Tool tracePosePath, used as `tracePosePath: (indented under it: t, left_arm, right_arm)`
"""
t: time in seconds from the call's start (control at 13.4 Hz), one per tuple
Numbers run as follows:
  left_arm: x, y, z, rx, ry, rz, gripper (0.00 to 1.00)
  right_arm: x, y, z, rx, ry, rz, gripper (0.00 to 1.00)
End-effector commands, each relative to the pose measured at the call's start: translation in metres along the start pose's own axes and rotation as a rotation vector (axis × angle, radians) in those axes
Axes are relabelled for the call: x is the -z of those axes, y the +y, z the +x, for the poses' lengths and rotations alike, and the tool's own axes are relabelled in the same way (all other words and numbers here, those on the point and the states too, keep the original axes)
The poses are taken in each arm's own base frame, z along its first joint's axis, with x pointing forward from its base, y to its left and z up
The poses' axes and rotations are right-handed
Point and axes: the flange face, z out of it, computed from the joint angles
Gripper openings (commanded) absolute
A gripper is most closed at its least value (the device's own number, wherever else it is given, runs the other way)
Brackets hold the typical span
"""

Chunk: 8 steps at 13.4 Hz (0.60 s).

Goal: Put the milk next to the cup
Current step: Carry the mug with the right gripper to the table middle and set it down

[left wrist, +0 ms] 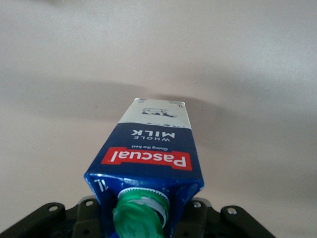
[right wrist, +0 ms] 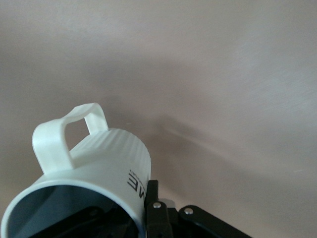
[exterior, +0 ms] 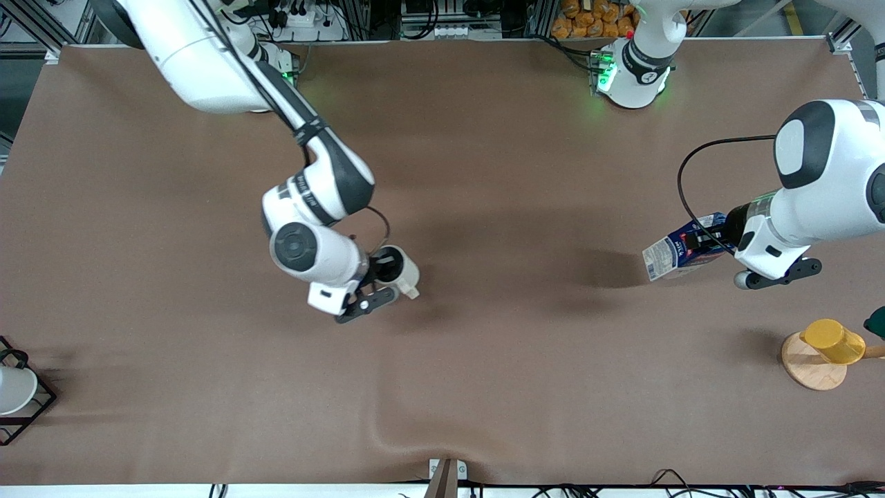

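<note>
- One brown table [exterior: 484,360] filled the scene, its surface smooth along the edge nearest the front camera.
- Two white arms reached over it from their bases along the edge farthest from that camera.
- The right gripper [exterior: 377,283] was over the middle of the table, closed on the cup [exterior: 399,268], one fingertip apparently inside the rim. The cup looked tipped, handle outward, likely so that it could be carried and set down.
- The left gripper [exterior: 719,238] was near the left arm's end of the table, closed on the milk [exterior: 681,252] at its capped top. The carton leaned, white base toward the table's middle. Whether that base touched the table could not be told. I judged the top grip left the base free to be stood beside the cup.
- Milk and cup were well apart, so the placing looked not yet done.
- Counted: one milk carton, one grey-beige cup, one yellow cup [exterior: 833,340] on one round wooden stand [exterior: 809,366], one white cup [exterior: 14,391] in one black wire rack [exterior: 38,408].
</note>
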Motion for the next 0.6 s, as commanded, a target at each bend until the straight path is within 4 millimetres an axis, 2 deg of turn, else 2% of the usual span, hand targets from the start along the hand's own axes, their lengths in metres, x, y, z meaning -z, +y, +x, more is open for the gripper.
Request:
tracePosePath:
  t: [0.0,0.15,0.3,0.45,0.52]
  left_arm:
    - [0.009,-0.002,-0.006,-0.017,0.006,0.022,0.51]
    - [0.011,-0.002,-0.007,-0.02,0.009,0.021,0.51]
    - [0.013,0.003,-0.009,-0.031,0.012,0.021,0.51]
    - [0.022,0.006,-0.015,-0.042,0.029,0.02,0.51]
    - [0.029,0.006,-0.019,-0.088,0.04,0.017,0.51]
  right_arm:
    - [-0.021,-0.048,-0.006,-0.077,-0.004,-0.045,0.0]
    - [-0.048,-0.076,-0.015,-0.133,-0.024,-0.077,0.0]
    - [-0.061,-0.073,-0.013,-0.15,-0.017,-0.101,0.0]
    - [-0.073,-0.068,-0.004,-0.156,0.033,-0.084,0.0]
    - [-0.073,-0.067,-0.003,-0.173,0.042,-0.078,0.0]
